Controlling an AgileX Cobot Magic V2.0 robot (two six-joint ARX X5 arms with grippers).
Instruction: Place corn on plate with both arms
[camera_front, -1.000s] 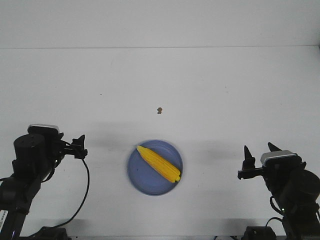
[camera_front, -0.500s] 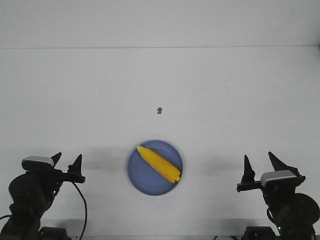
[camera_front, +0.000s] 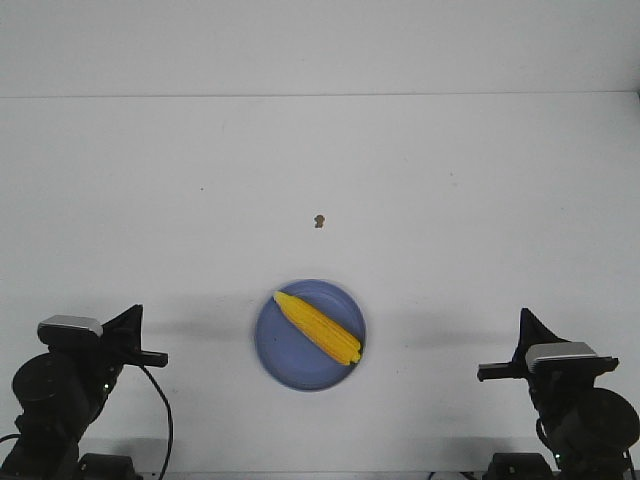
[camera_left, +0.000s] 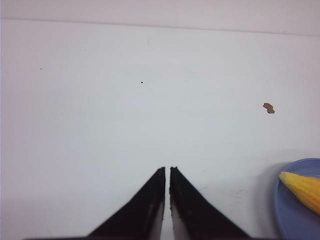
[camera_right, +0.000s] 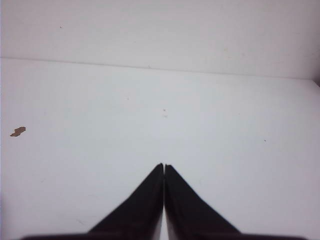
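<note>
1. Left gripper (camera_left: 166, 170): the two black fingers are drawn together to a point, with only a hairline gap between the tips, and nothing is held between them. It stands over bare white table (camera_left: 100, 125).
2. Right gripper (camera_right: 164, 166): the fingers meet tip to tip, fully closed, and hold nothing. Only bare table surface lies beyond them.
3. In the front view the left gripper (camera_front: 133, 312) sits at the near left corner and the right gripper (camera_front: 524, 316) at the near right corner, each pointing away over the table, each well apart from the plate (camera_front: 285, 350).
4. The corn (camera_front: 317, 327) lies on the periwinkle-blue plate, set diagonally, its tapered end toward the far left rim and its blunt end at the near right rim. The plate rests near the front edge of the table, between the two arms.
5. In the left wrist view the edge of the plate (camera_left: 290, 210) and the tapered end of the corn (camera_left: 302, 189) show to one side of the fingers.
6. A small brown speck (camera_front: 318, 220) lies on the table beyond the plate, clear of it.
</note>
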